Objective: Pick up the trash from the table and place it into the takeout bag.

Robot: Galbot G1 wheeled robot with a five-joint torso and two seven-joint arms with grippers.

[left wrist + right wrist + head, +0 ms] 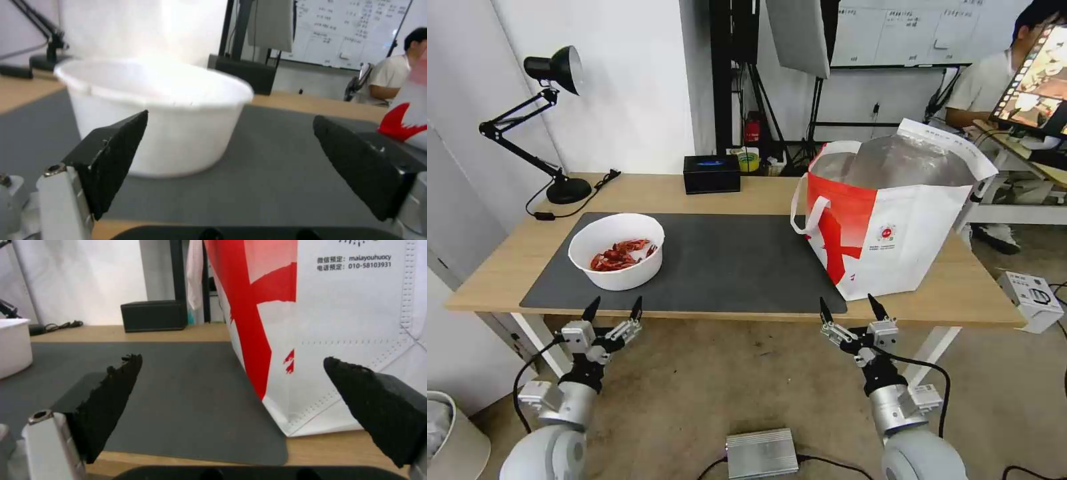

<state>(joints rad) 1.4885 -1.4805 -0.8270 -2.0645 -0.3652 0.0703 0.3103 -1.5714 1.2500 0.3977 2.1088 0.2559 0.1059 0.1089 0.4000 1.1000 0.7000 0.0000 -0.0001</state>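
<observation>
bowl [617, 251] on mat [727, 260] left, takeout bag [887, 213] right, tissue box [712, 173] behind

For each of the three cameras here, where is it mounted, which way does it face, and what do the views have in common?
Head view: high on the robot, facing forward and down over the table; left gripper and right gripper hover open at the near edge.
Left wrist view: on the left arm, level with the tabletop, facing the white bowl between its fingers.
Right wrist view: on the right arm, facing the takeout bag.
Shared: both wrist views show the dark mat and black box.
</observation>
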